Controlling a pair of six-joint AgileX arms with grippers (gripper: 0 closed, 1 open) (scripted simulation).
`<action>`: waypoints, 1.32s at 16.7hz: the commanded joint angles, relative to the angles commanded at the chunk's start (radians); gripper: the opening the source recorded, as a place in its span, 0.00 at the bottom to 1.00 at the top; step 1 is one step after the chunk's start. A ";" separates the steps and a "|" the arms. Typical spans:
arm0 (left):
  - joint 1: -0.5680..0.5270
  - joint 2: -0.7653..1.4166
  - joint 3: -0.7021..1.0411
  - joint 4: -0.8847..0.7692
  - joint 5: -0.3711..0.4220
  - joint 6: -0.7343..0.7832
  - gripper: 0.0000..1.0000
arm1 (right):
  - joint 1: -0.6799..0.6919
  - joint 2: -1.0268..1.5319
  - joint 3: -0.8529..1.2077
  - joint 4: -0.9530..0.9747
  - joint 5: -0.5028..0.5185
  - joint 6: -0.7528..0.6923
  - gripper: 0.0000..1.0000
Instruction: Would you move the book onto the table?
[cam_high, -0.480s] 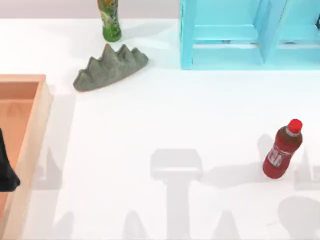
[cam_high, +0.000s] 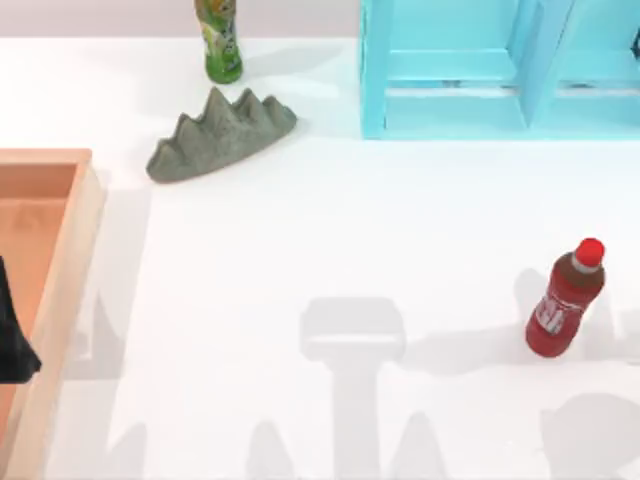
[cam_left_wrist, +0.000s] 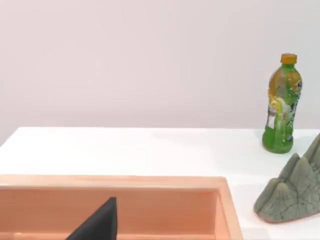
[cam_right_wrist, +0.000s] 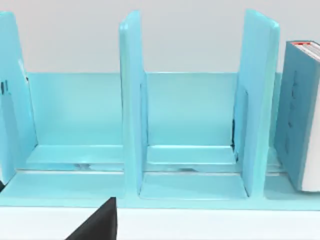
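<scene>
Since half a second ago the shadows along the lower edge of the top view have drifted, mostly at lower right, while the objects kept their places.

Top view: the plain white bench (cam_high: 330, 220) carries a red plastic bottle (cam_high: 565, 299) at right, a grey rock-like ridge (cam_high: 220, 135) and a green bottle (cam_high: 220, 40) at upper left, an orange-brown wooden tray (cam_high: 60, 260) at left, and a cyan shelf unit (cam_high: 480, 70) at upper right. A dark piece of the left arm (cam_high: 12, 335) lies over the tray.

Left wrist view: tray, ridge and green bottle; whether the left jaws are wide or closed I cannot tell.

Right wrist view: the thick light-blue hardcover book (cam_right_wrist: 300, 115) stands upright in the shelf's compartment at the frame's right edge, white page edges showing. The right jaws' state I cannot tell. The step looks like the approach; it would go best square to the spine, clear of the divider beside it.
</scene>
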 joint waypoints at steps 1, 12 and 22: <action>0.000 0.000 0.000 0.000 0.000 0.000 1.00 | -0.012 0.074 0.031 0.042 -0.017 0.002 1.00; 0.000 0.000 0.000 0.000 0.000 0.000 1.00 | -0.228 1.278 0.513 0.676 -0.200 -0.008 1.00; 0.000 0.000 0.000 0.000 0.000 0.000 1.00 | -0.371 1.933 0.787 1.036 -0.283 -0.038 1.00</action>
